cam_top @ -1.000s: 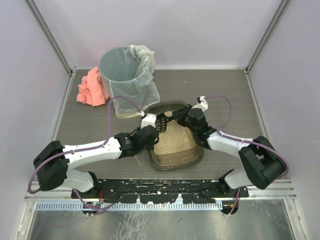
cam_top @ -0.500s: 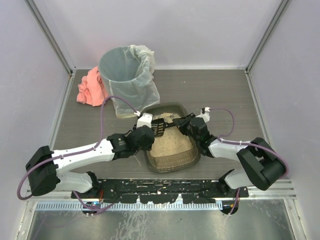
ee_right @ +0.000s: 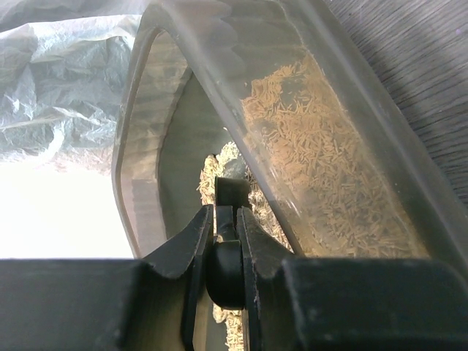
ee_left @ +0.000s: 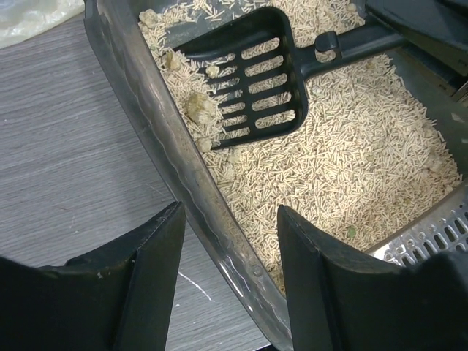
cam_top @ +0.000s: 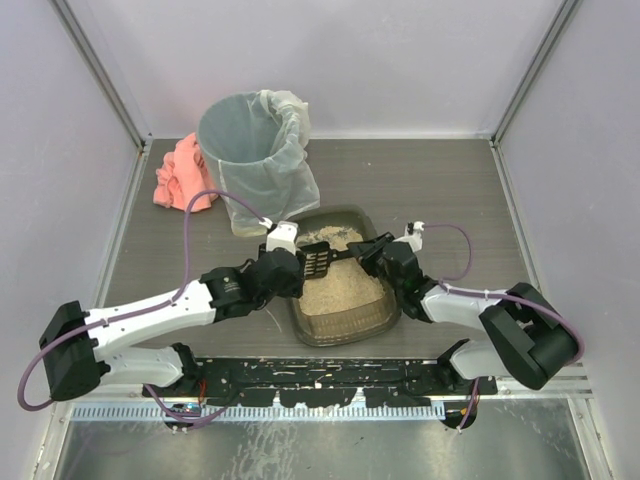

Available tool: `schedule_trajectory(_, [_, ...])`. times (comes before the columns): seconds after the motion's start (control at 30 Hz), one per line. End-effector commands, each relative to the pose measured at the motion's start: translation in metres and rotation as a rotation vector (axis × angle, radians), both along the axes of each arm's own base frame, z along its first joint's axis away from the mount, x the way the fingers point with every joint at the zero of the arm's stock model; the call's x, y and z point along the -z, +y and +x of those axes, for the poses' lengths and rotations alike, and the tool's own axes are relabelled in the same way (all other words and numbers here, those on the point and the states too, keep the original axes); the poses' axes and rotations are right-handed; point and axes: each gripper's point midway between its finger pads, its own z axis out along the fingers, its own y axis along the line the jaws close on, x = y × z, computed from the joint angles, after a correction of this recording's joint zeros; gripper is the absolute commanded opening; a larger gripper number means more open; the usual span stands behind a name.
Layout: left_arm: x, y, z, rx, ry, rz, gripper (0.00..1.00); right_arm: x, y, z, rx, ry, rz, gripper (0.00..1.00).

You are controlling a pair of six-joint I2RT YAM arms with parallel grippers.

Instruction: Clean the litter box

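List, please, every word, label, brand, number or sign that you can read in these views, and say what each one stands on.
None: no view shows any readable text.
The litter box, scoop, bin and pink cloth show no words, labels, brands or numbers on the sides in view.
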Motion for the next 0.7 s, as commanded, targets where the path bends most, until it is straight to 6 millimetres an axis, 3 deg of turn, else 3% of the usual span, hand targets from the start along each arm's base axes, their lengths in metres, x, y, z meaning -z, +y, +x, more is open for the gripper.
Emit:
schedule_trajectory(0.0, [-0.022,0.004,0.007,-0.022,-0.059,-0.041,0.54,-0.03,-0.001,0.005,0.049,-0.074,0.089,0.0])
schedule_trajectory(0.4, [-0.028,0.013,0.006,-0.031,-0.07,-0.041,0.54,-0.05,-0.011,0.006,0.087,-0.132,0.095,0.01])
schedule_trajectory(0.67, [-0.065,0.034,0.005,-0.049,-0.143,-0.045,0.55,-0.065,-0.028,-0.001,0.125,-0.165,0.066,0.01])
